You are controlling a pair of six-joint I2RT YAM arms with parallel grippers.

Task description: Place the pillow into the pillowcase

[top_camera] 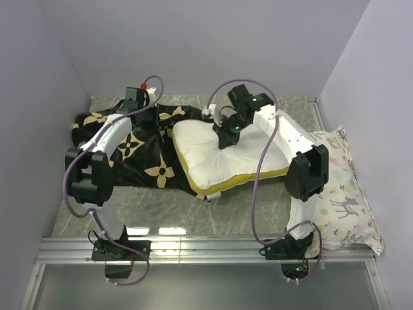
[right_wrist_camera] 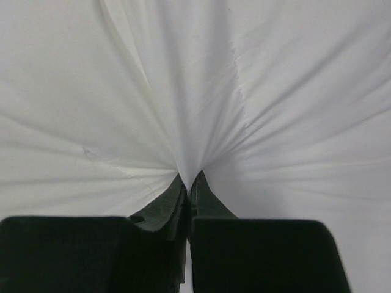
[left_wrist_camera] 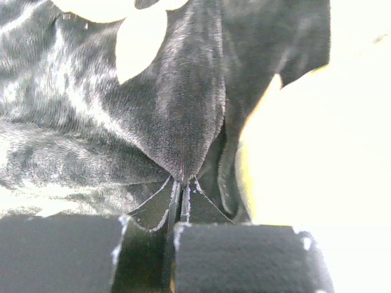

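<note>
Pillow (top_camera: 213,158) pinched by right end effector (right_wrist_camera: 189,177).

Two pillows are in view: one plump white pillow (top_camera: 226,155) with a yellow band, and one deer-print pillow (top_camera: 345,200). There is one black pillowcase (top_camera: 145,155) printed with tan flowers. There are two arms, the left arm (top_camera: 97,168) and the right arm (top_camera: 303,171), each ending in one pincer, which makes two: the left pincer (left_wrist_camera: 182,186) and the right pincer (right_wrist_camera: 188,180). Two purple cables (top_camera: 258,187) loop, one along each arm. There is one marbled counter (top_camera: 193,213), with one metal rail (top_camera: 206,248) at its near edge.
</note>
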